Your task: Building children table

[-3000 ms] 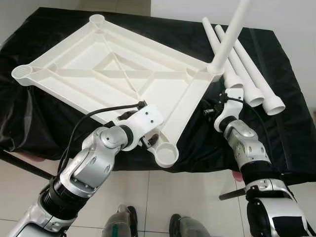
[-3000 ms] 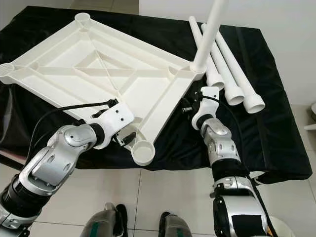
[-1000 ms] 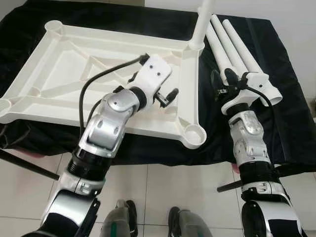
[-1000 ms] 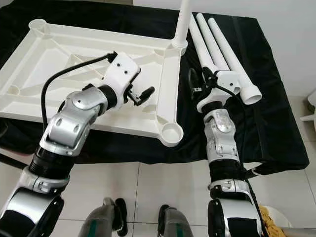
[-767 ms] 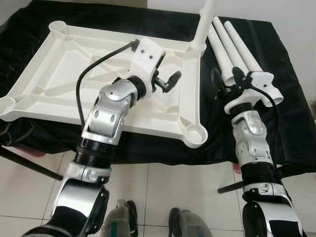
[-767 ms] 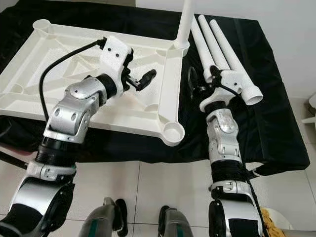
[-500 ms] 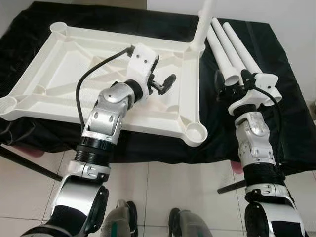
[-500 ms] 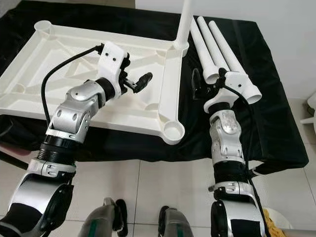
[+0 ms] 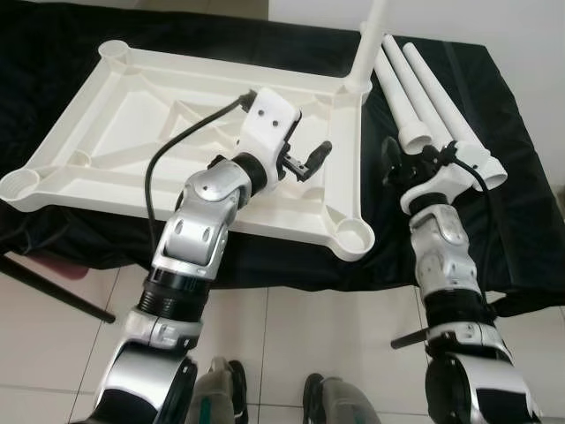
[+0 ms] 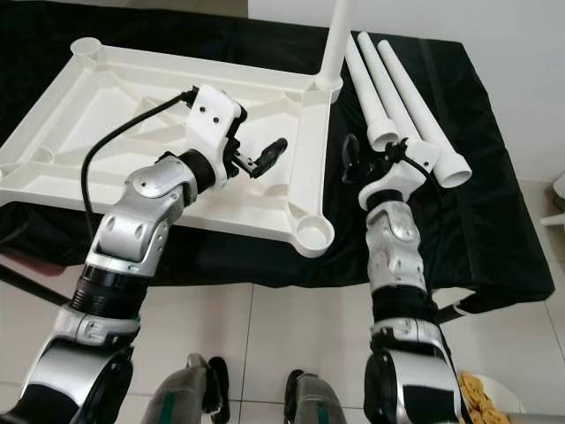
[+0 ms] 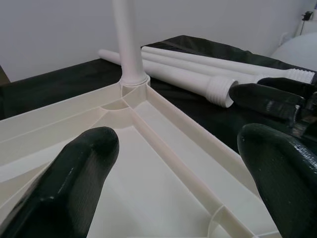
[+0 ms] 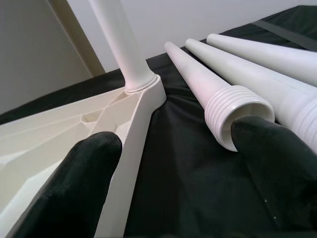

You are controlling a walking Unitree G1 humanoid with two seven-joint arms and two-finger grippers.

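The tabletop [image 9: 132,124] lies underside up on the black cloth [image 9: 521,203], its long axis running left to right across my view. My left gripper [image 9: 311,161] hovers over its right end, fingers spread wide, holding nothing. One leg [image 9: 369,40] stands upright in the far right corner socket. My right gripper [image 9: 408,164] waits open and empty at the threaded ends of three loose legs [image 9: 422,93], which point away from me.

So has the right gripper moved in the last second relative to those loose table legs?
Yes. The right gripper now sits up against the threaded end of the nearest loose leg; a second ago it was slightly farther from the robot.
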